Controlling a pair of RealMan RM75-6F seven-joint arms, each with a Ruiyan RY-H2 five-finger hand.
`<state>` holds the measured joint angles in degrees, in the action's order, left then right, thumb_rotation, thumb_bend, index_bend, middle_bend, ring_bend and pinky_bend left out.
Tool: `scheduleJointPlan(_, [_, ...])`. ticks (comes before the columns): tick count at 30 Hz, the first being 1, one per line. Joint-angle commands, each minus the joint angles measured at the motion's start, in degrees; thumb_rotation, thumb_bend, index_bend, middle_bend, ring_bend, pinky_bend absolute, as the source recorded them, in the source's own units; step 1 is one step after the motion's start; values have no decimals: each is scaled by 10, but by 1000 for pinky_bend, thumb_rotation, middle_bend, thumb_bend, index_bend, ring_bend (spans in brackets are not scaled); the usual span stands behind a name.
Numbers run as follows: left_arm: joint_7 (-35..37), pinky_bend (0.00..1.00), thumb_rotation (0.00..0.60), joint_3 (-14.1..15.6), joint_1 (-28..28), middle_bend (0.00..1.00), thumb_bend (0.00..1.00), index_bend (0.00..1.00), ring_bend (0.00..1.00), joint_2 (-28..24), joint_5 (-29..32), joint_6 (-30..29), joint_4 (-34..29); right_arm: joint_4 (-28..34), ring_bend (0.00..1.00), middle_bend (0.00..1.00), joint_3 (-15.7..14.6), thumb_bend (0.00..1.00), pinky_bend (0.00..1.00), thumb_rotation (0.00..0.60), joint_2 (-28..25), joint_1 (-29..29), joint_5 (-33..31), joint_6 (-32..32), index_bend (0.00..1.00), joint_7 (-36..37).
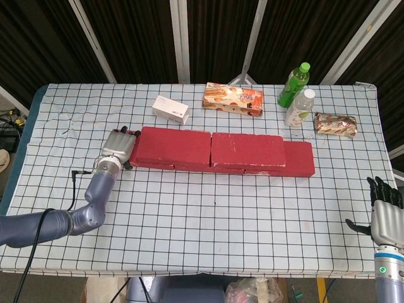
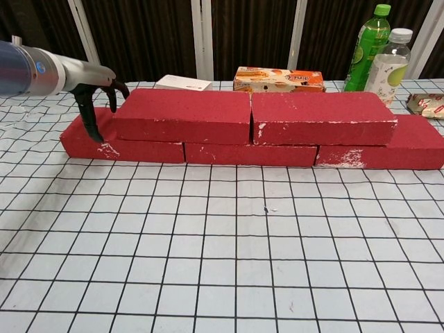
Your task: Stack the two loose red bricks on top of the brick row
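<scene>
Left hand (image 1: 118,146) at left end of brick row (image 2: 253,149); fingers (image 2: 89,118) spread, draped over end brick's corner, gripping nothing. Both upper bricks (image 1: 211,148) sit on row, right of fingertips, ends butted. Right hand (image 1: 384,211) empty, fingers apart, off table (image 1: 208,227) near-right corner. Checkered cloth bare toward near edge.

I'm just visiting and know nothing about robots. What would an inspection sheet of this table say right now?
Surface: table under a white grid cloth.
Job's things: two top bricks lie on the brick row, meeting end to end.
Clutter: white box, snack box, green bottle, clear bottle, foil pack along the far edge.
Hands: left hand at the left top brick's end; right hand open, off the table's near right corner.
Cables: black cable along the left arm.
Surroundings: dark curtains, metal poles behind.
</scene>
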<state>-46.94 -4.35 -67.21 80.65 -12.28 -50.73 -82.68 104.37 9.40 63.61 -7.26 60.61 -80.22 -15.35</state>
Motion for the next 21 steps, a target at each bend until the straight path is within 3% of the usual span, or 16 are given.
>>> scheduleJointPlan(1, [-1,198,600,-1,-1,232,0,137,81,1,1,0,0,0,0,0,0,153,0,600,0,0,0,1,53,0])
scheduleJointPlan(21, [-12,203,600,0,1,256,0,158,82,-5,13,-18,-13,-1,0,0,0,153,0,600,-1,0,-1,1,54,1])
